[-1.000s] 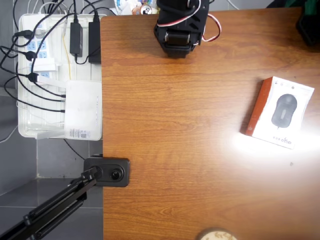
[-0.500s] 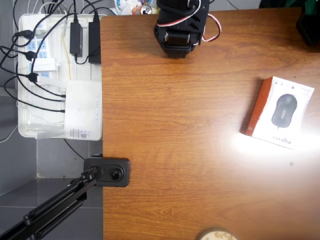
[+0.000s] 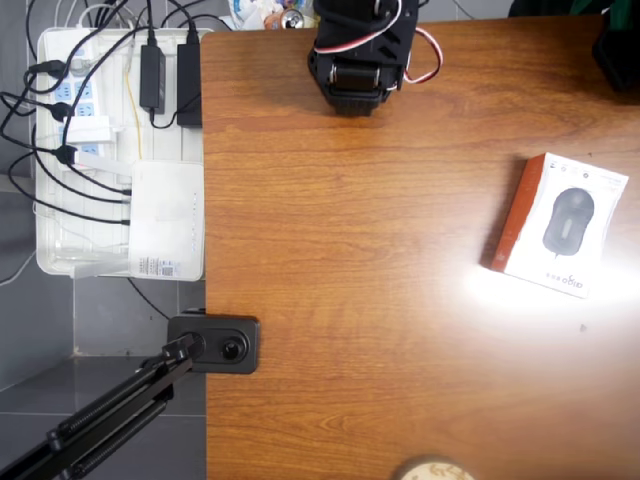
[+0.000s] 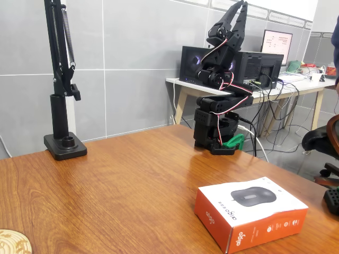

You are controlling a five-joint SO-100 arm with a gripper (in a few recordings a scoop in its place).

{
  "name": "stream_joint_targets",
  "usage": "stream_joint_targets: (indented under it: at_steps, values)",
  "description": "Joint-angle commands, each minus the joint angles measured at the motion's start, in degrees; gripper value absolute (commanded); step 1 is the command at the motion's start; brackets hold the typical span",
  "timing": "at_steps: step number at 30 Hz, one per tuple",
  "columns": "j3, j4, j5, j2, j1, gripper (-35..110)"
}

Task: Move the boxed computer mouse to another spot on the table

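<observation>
Fixed view: the black gripper points straight up, high above the arm's base, and its 2 fingers are closed together at the tips with nothing between them. The arm is folded upright over its base at the far edge of the table, with red and white wires looping down its side. In the overhead view the arm shows as a black block at the table's top edge, near the middle.

The mouse box lies flat on the table, well apart from the arm and nearer the camera, at the right in the fixed view. Its white top shows a dark grey mouse, and its orange sides face the camera. In the overhead view the box lies near the right edge of the table, slightly tilted, orange edge to the left, beside a bright glare patch on the wood.

A black stand is clamped at the table's left far corner in the fixed view; in the overhead view its clamp grips the left edge. A round wooden disc sits at the near left corner in the fixed view. Off the table, at the left in the overhead view, a white tray holds power strips, cables and a white device.
</observation>
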Motion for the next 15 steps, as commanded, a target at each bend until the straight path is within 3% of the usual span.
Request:
stream_joint_targets:
  at_steps: [1,9,15]
  values:
    - [0.0,-0.1,0.4,0.1,0.3,0]
    - [0.0,-0.1,0.3,0.1,0.3,7]
    - [0.0,-0.1,0.4,0.1,0.3,1]
